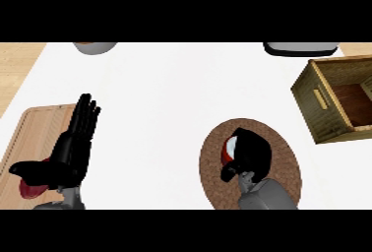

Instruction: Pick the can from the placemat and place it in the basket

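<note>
My right hand [251, 150] sits over the round brown placemat [287, 170] at near right on the white desk [167, 98]. Its fingers are curled round the can [230, 147], which shows only as a red-and-white sliver at the hand's left edge. Can is over the placemat; I cannot tell if it touches the mat or is lifted. No label or writing readable on the can.

My left hand [73, 142] rests at near left above the wooden cutting board [33, 128], fingers straight and together, pointing far, thumb out to the left. A red item [30, 189] lies on the board, partly hidden beneath that hand; identity unclear.

Wooden basket [327, 101] stands at far right, well apart from the placemat, with a slot handle in its left wall. Two grey-white objects, one [94, 47] and another [299, 48], are cut off at the far edge.
</note>
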